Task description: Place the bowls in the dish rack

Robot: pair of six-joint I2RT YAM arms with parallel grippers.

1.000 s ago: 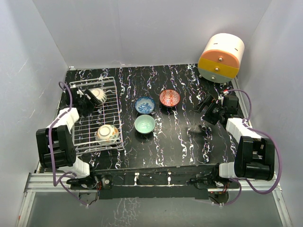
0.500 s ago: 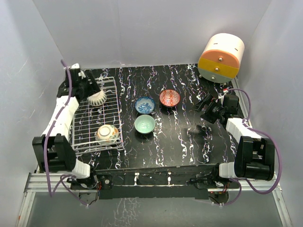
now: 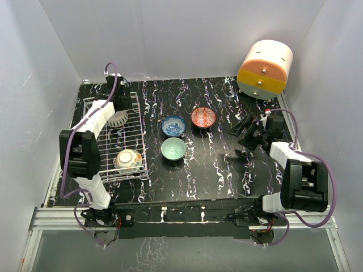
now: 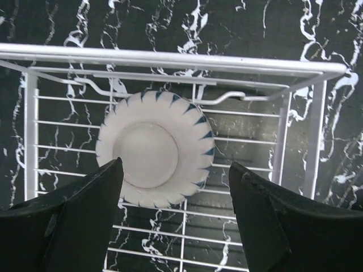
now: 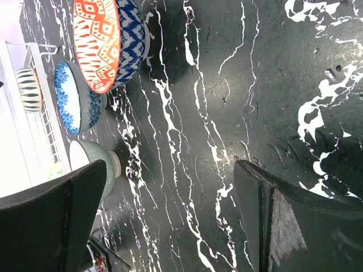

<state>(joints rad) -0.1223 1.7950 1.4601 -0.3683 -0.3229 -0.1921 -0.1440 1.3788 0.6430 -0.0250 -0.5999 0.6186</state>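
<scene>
The white wire dish rack (image 3: 106,148) stands at the left and holds two bowls. One bowl lies upside down (image 3: 118,118) at its far end, and the yellow-inside bowl (image 3: 128,160) sits at the near end. My left gripper (image 3: 117,103) hangs open just above the overturned bowl (image 4: 153,148), with its fingers (image 4: 85,215) clear of it and the rack rim (image 4: 170,56) beyond. The blue bowl (image 3: 173,126), red bowl (image 3: 203,117) and mint bowl (image 3: 173,148) stand on the table. My right gripper (image 3: 245,128) is open and empty, right of the red bowl (image 5: 99,42), blue bowl (image 5: 74,96) and mint bowl (image 5: 96,164).
A round orange-and-cream drawer unit (image 3: 264,69) stands at the back right corner. White walls close in the black marbled table (image 3: 215,164) on three sides. The rack's raised sides surround the left gripper's working space.
The left gripper has let go of the bowl and lifted away toward the rack's far end; the bowl now rests upside down in the rack. The right gripper shifted slightly.
</scene>
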